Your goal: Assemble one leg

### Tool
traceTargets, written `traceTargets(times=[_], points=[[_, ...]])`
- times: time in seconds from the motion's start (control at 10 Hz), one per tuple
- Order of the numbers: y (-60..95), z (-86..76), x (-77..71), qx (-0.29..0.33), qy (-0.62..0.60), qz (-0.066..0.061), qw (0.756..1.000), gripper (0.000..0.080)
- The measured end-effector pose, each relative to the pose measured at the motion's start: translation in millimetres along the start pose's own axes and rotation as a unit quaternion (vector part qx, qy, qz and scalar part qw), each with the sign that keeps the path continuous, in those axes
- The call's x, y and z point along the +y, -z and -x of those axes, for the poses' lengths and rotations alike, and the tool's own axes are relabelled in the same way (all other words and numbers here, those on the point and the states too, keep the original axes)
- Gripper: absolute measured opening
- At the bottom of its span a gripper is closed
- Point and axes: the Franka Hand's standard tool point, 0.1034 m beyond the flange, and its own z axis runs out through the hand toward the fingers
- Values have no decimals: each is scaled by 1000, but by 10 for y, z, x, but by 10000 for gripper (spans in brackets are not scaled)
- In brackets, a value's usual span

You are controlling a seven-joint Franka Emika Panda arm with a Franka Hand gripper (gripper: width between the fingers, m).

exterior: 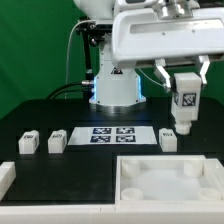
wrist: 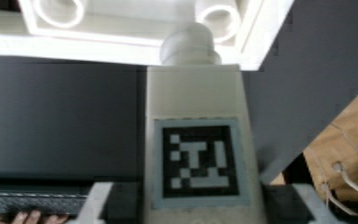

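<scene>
Table (exterior: 60, 170): black. The exterior view takes in the whole top; the wrist view shows only a dark stretch of it (wrist: 60, 120).
Arm (exterior: 115, 85): only the exterior view shows it. Its base stands at the back, and a large white part of it near the lens is cut off at the top edge.
Tray (exterior: 150, 160): white, at the front on the exterior view's right. The wrist view catches one edge (wrist: 131, 35) with two round sockets.
Marker board (exterior: 112, 134): flat on the table, mid-scene, seen in the exterior view alone.
Gripper (exterior: 185, 88): pinching the held leg in the air above the table. Its fingers show at the bottom of the wrist view.
Held leg (exterior: 185, 100): upright, tag facing the exterior camera. In the wrist view it fills the centre (wrist: 194, 120), its tag sharp and its narrow rounded end toward the tray.
Loose legs (exterior: 57, 141): three on the table, two on the exterior view's left and one just behind the tray.
Unclear: a white piece (exterior: 5, 178) is cut off at the exterior view's left edge, and a brownish blur (wrist: 345, 170) sits beside the held leg.
</scene>
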Motion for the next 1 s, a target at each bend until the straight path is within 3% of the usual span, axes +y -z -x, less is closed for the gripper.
traceTargets(times=[0.2,0.3,0.5,1.0], points=[[-386,-64,-108,12,-7,-9,1000,292],[-470,-58,-155,10,-19,-9,1000,292],[-500,-100,-54,12,-20,-3,1000,292],[-619,29,-111,2,-22,-6,1000,292]])
